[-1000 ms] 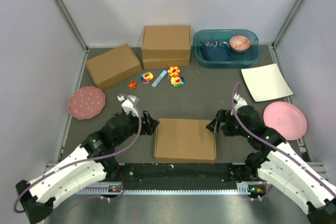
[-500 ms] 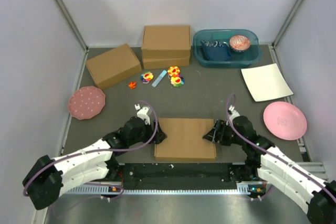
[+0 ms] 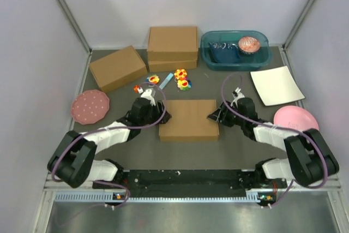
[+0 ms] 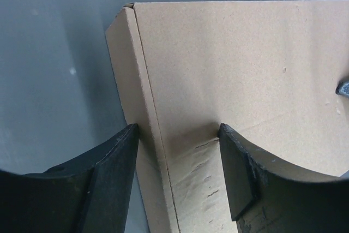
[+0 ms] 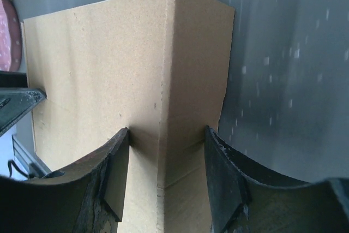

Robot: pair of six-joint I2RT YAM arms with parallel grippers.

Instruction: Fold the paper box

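The paper box (image 3: pixel 188 119) lies closed and flat in the middle of the table, a shallow brown cardboard rectangle. My left gripper (image 3: pixel 162 117) is at its left edge and my right gripper (image 3: pixel 214 117) at its right edge. In the left wrist view the box (image 4: pixel 229 64) fills the frame, and the left gripper (image 4: pixel 179 132) straddles its left edge, one finger on the side wall and one on the lid. The right gripper (image 5: pixel 166 132) pinches the box (image 5: pixel 109 64) the same way over its right edge. Both are shut on the cardboard.
At the back left a smaller brown box (image 3: pixel 118 67) sits at an angle, with a taller brown box (image 3: pixel 172 47) beside it. A teal bin (image 3: pixel 206 53) stands back right. Small colourful toys (image 3: pixel 180 77) lie behind the paper box. Pink plates (image 3: pixel 90 106) (image 3: pixel 297 121) and a white sheet (image 3: pixel 276 84) flank it.
Both arms have stretched away from their bases, and the paper box has moved with them from the near edge to mid-table. Both pairs of jaws have narrowed onto its side edges.
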